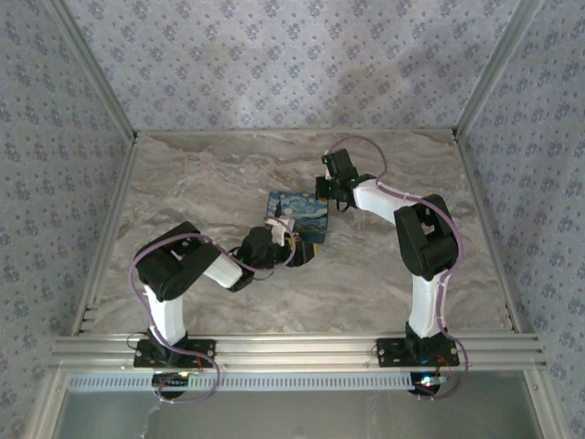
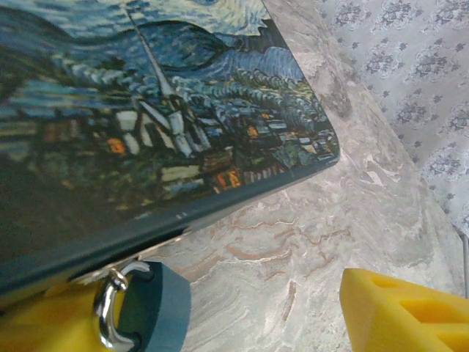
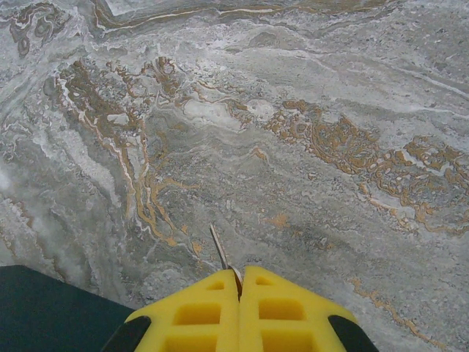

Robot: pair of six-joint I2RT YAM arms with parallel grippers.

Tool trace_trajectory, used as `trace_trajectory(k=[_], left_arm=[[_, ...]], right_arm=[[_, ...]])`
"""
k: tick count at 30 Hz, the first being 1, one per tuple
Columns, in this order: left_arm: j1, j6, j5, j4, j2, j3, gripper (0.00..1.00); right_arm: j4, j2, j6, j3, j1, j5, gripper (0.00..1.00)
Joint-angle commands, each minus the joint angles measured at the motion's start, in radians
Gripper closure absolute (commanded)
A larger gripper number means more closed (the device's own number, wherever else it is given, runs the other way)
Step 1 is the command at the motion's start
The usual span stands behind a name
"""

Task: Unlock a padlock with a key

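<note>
Marble table [image 3: 308, 88] is under me. My right gripper [image 3: 239, 277] is closed tight on the key [image 3: 218, 248], which sticks out at lower centre. My left gripper [image 2: 212, 319] stands wide; the padlock [image 2: 157, 312] hangs beside its lower-left finger, under the box [image 2: 146, 110] edge, at bottom left of the frame.

The padlock [image 2: 157, 312] runs off the bottom edge of the left wrist view, its shackle top tucked under the box [image 2: 146, 110], itself cropped left and top. Most of the key [image 3: 219, 249] is buried between the right fingers [image 3: 198, 312]; only a thin tip pokes out. From above, the padlock seems hidden behind the left gripper [image 1: 300, 247].
</note>
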Motion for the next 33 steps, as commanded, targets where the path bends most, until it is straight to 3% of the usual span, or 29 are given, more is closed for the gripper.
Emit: trace_trajectory(k=[1,11,21,33], left_arm=[[0.016,-0.011,-0.026,0.010,0.024,0.023,0.32],[0.042,-0.058,0.038,0.230,0.055,-0.055,0.36],[0.044,-0.052,0.086,0.193,0.072,-0.004,0.25],[0.044,-0.067,0.116,0.201,0.080,0.004,0.27]], right_arm=[[-0.059,-0.018,-0.004,-0.031,0.017,-0.020,1.00],[-0.054,-0.022,-0.002,-0.047,0.015,-0.017,1.00],[-0.049,-0.017,0.004,-0.051,0.018,-0.019,1.00],[-0.049,0.000,0.027,-0.011,0.012,-0.021,1.00]])
